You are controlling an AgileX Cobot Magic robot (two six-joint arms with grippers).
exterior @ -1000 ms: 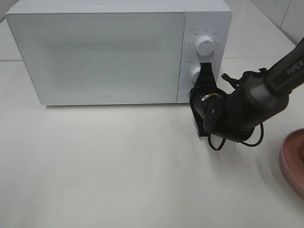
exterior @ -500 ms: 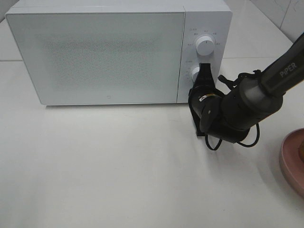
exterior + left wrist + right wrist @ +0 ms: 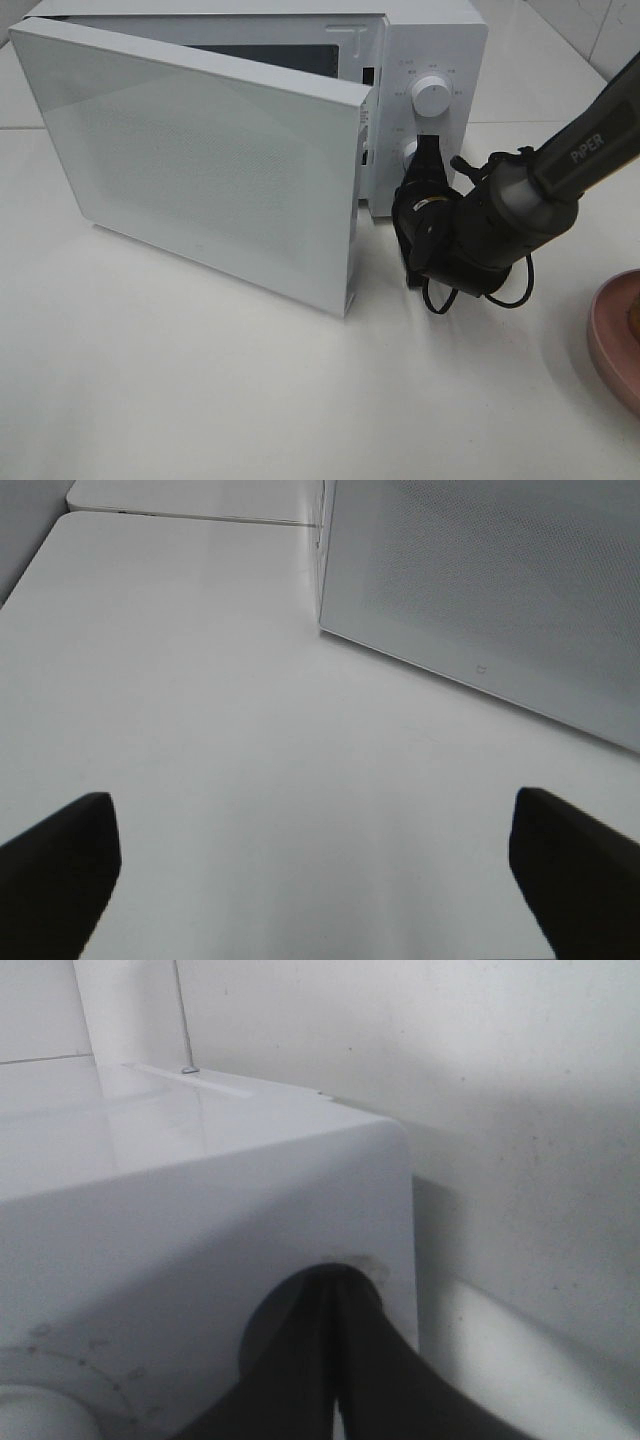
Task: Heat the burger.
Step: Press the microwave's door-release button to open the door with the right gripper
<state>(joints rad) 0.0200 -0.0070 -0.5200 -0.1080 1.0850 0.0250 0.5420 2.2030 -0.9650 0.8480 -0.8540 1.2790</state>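
The microwave door (image 3: 200,170) is no longer flush shut. It stands swung out on its left hinge, with the cavity edge showing, and my right gripper (image 3: 428,150) sits slightly nearer it.

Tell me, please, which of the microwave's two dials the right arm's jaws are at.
The lower dial: the right gripper, jaws shut, is beside it; the upper dial stands clear above.

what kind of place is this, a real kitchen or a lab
Probably a lab bench staged as a kitchen counter rather than a home kitchen: a white microwave with its door open, a pink plate at the edge, and a black robot arm working over a plain white table.
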